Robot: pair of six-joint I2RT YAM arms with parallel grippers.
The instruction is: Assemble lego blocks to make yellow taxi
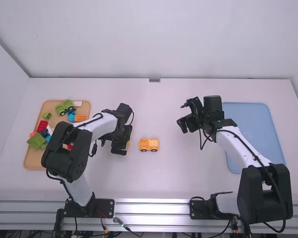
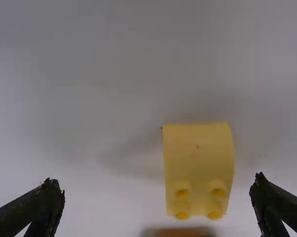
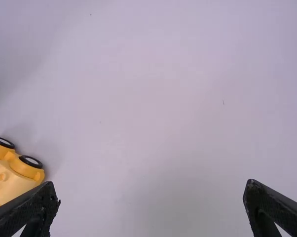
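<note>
In the high view, the yellow wheeled base stands near the middle of the white table, between the two grippers. The left gripper is just beside it, with a curved yellow brick partly hidden there. The right gripper hangs to the other side, well apart from the base. Loose bricks lie in the tan tray; a blue tray is at the right.

In the left wrist view, the fingers are wide apart, holding nothing, the curved brick studs-up between their lines. It should be light, stiff and fairly smooth; the flat, parallel sides look the best hold, since pads on the rounded end could slide off and tip it.

In the right wrist view, the fingers are also spread and empty. The base, off to one side, looks sturdy but may roll on its wheels if pressed, so brace its body
</note>
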